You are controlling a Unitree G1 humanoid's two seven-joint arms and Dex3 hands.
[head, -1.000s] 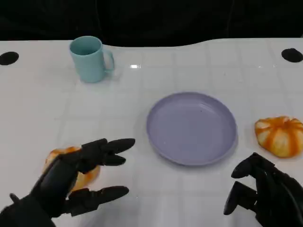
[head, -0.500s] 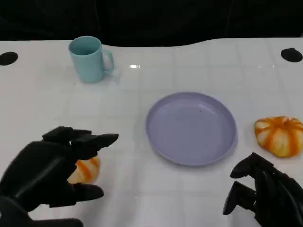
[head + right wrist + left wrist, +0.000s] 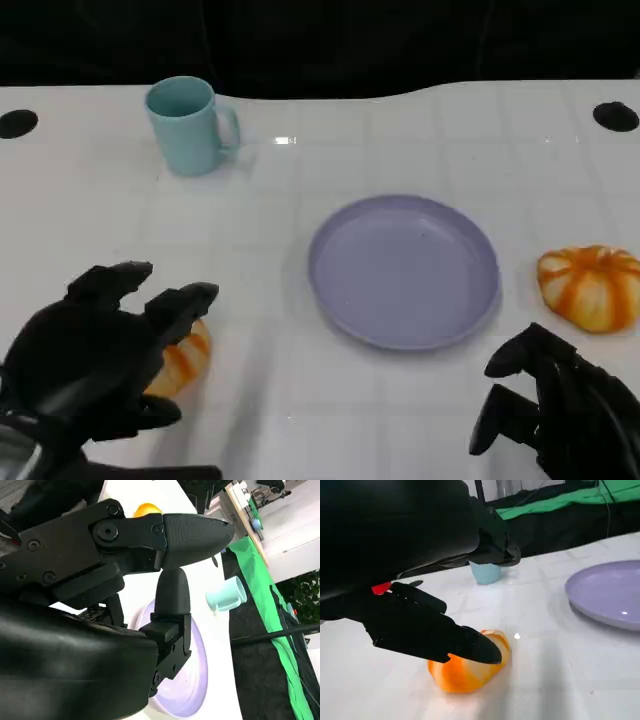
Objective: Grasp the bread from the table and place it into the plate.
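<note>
Left hand (image 3: 95,355) over bread (image 3: 180,358), fingers spread, not yet grasping | bread on surface (image 3: 300,170), well left of plate (image 3: 404,271) | step: grasp approach | next: close fingers, lift | right hand (image 3: 555,410) idle, holding nothing, loosely curled.

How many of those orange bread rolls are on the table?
2. One bread roll lies near the table's left front, partly under the left hand. The other roll sits right of the purple plate, ahead of the right hand.
</note>
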